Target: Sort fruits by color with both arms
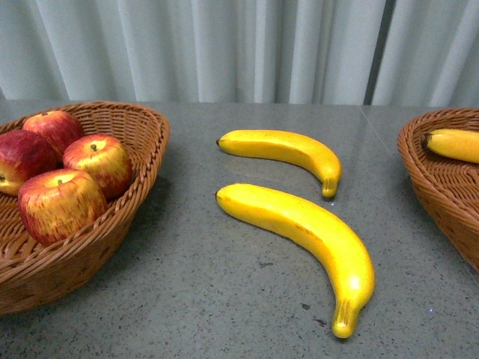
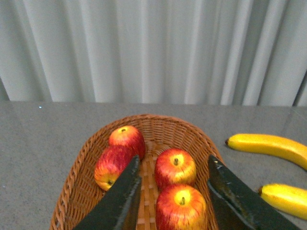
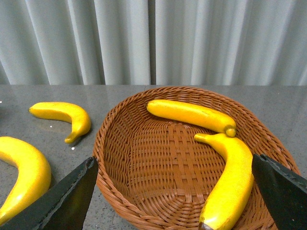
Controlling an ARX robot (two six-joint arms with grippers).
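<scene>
Two wicker baskets (image 1: pixel 150 127) (image 1: pixel 434 191), grey table (image 1: pixel 224 299), pale curtain (image 1: pixel 224 45)

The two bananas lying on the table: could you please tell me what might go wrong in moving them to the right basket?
The near banana and far banana lie close together, so grasping one may nudge the other. Both look glossy and curved; a grasp near a tip could slip. The right basket already holds two bananas, so another might settle on its rim and slide out.
</scene>
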